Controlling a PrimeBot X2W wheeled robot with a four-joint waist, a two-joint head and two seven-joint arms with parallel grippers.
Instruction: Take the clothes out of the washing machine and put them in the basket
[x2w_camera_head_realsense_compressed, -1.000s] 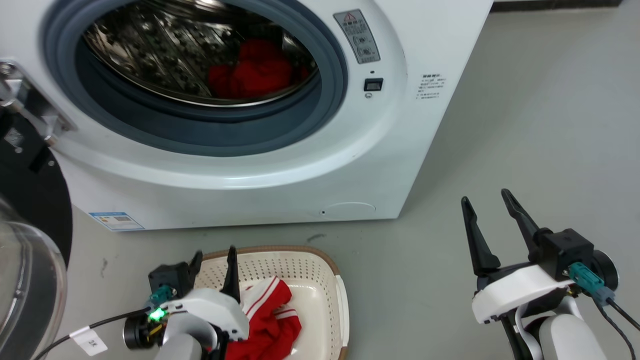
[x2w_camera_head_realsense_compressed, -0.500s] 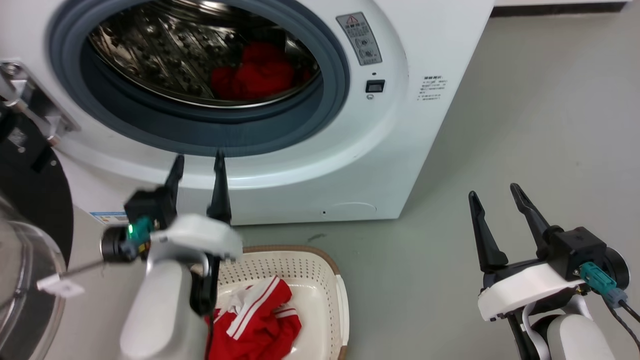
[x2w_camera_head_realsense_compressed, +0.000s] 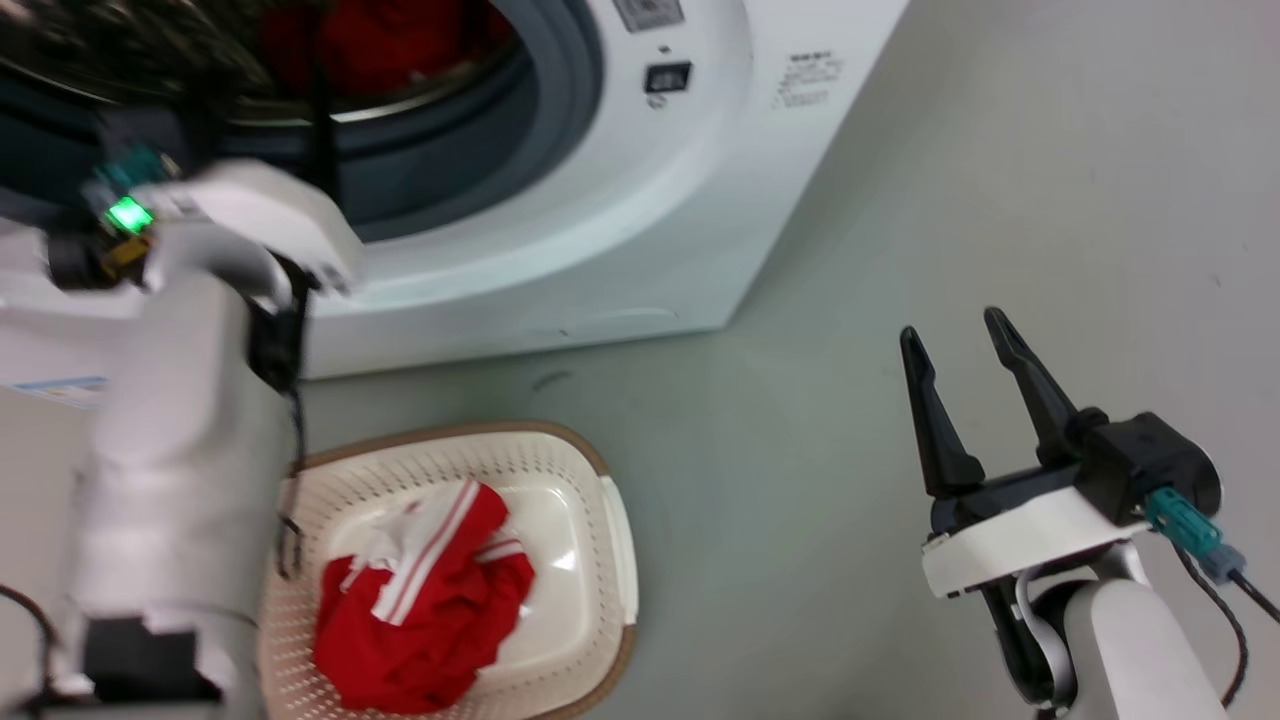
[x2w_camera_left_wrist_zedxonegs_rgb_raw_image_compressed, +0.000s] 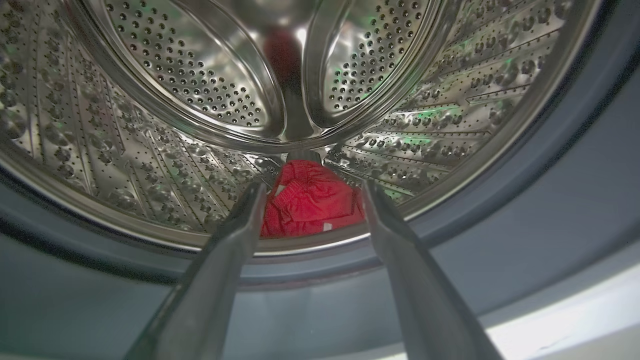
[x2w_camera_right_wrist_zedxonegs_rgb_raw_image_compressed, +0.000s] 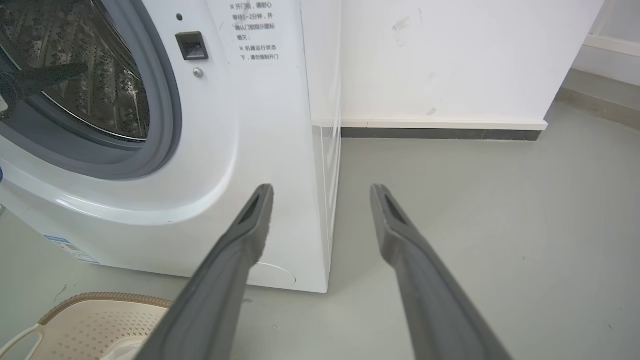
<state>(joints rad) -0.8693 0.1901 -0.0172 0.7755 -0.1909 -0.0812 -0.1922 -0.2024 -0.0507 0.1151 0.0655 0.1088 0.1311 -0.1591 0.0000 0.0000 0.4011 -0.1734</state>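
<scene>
The white washing machine (x2w_camera_head_realsense_compressed: 640, 200) stands with its porthole uncovered. One of the red clothes (x2w_camera_left_wrist_zedxonegs_rgb_raw_image_compressed: 310, 202) lies at the bottom of the steel drum (x2w_camera_left_wrist_zedxonegs_rgb_raw_image_compressed: 150, 100), and shows as a red blur (x2w_camera_head_realsense_compressed: 370, 40) in the head view. My left gripper (x2w_camera_left_wrist_zedxonegs_rgb_raw_image_compressed: 312, 186) is open at the porthole's lower rim, short of that garment, its fingers framing it. In the head view the left gripper (x2w_camera_head_realsense_compressed: 268, 70) is blurred. Another red-and-white garment (x2w_camera_head_realsense_compressed: 420, 600) lies in the cream basket (x2w_camera_head_realsense_compressed: 600, 480) on the floor. My right gripper (x2w_camera_head_realsense_compressed: 950, 325) hangs open and empty to the right, (x2w_camera_right_wrist_zedxonegs_rgb_raw_image_compressed: 322, 187) over bare floor.
Grey floor (x2w_camera_head_realsense_compressed: 900, 150) spreads to the right of the machine. A white wall with a dark skirting (x2w_camera_right_wrist_zedxonegs_rgb_raw_image_compressed: 440, 134) runs behind it. The basket's corner (x2w_camera_right_wrist_zedxonegs_rgb_raw_image_compressed: 100, 320) sits just in front of the machine's base. My pale left forearm (x2w_camera_head_realsense_compressed: 170, 450) rises beside the basket's left edge.
My left gripper has risen from the basket up to the porthole, leaving the red-and-white garment in the basket. The head camera has swung, shifting the whole picture. The right gripper has stayed open.
</scene>
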